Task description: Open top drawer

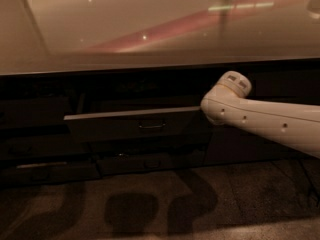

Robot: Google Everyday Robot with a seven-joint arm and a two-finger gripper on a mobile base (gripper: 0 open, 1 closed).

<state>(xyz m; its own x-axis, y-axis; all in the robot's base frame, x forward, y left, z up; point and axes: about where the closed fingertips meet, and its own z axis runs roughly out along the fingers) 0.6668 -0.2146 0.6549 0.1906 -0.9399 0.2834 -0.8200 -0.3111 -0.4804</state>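
Note:
The top drawer (115, 126) has a dark grey flat front and stands pulled out a little from the cabinet, its top edge catching light. A small dark pull handle (151, 126) sits at its middle. The white arm (260, 119) reaches in from the right, and its rounded joint (231, 86) sits at the drawer's right end. No part of my gripper shows; it lies out of sight behind that joint, and the drawer's inside is hidden in shadow.
A pale glossy countertop (150, 29) overhangs the cabinet. Lower dark drawer fronts (150, 161) sit under the top drawer, and more dark fronts (35, 134) lie to the left. The speckled floor (150, 209) carries the arm's shadows.

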